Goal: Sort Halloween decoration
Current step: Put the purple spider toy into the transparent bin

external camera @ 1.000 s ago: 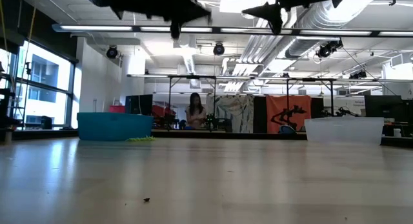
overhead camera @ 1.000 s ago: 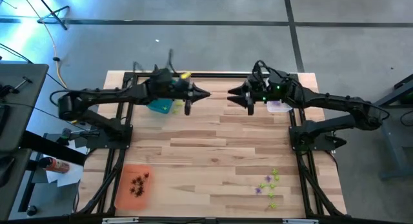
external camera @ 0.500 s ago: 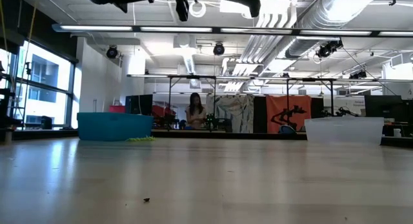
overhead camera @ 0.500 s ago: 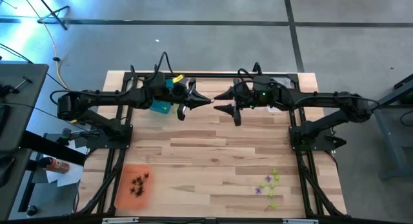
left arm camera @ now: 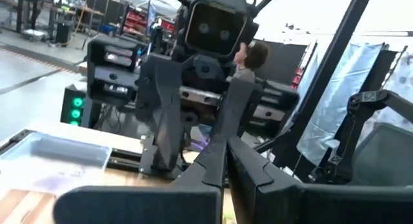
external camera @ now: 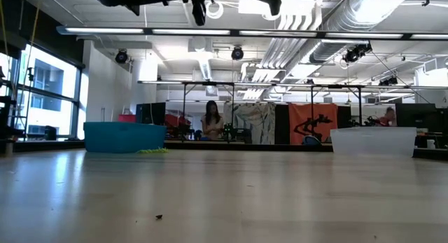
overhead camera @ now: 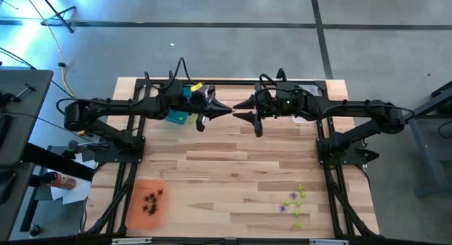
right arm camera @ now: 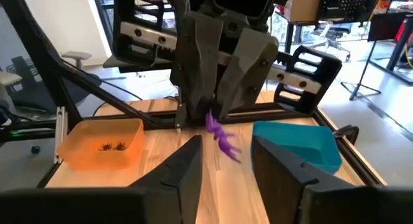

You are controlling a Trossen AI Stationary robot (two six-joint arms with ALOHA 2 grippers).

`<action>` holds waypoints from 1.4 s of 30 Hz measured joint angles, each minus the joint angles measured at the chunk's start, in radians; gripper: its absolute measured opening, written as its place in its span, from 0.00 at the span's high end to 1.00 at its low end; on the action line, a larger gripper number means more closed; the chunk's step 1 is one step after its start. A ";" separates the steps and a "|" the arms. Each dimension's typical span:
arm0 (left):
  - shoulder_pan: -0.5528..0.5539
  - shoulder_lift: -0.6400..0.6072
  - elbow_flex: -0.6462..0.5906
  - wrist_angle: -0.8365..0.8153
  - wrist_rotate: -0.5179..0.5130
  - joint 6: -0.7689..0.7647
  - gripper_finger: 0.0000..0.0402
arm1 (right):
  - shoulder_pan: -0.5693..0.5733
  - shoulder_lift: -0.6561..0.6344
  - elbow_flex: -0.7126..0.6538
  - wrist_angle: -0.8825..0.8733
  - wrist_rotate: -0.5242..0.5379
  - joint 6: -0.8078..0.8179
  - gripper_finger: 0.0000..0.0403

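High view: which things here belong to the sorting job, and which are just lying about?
Job: purple trinket in left gripper; right gripper open opposite; loose trinkets; orange tray; teal tray; clear tray.
Lying about: bottle, papers beside the table.

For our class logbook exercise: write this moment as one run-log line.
left gripper: shut on purple trinket, raised | right gripper: open, straddling trinket | step: handover likely
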 joint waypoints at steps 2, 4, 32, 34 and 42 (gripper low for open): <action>0.000 0.004 0.000 0.003 -0.001 -0.003 1.00 | 0.000 0.000 0.000 0.002 0.002 0.016 0.71; 0.000 0.012 0.000 0.009 -0.003 -0.003 1.00 | 0.000 0.000 0.000 0.001 0.002 0.023 0.73; 0.086 -0.063 0.000 -0.199 -0.045 0.003 0.84 | -0.042 -0.051 -0.001 -0.181 0.002 0.054 1.00; 0.125 -0.125 0.000 -0.337 -0.042 0.048 0.78 | -0.065 -0.091 0.000 -0.300 0.016 0.057 1.00; 0.197 -0.316 -0.082 -0.689 -0.107 0.165 0.61 | -0.105 -0.214 -0.051 -0.866 0.262 0.183 1.00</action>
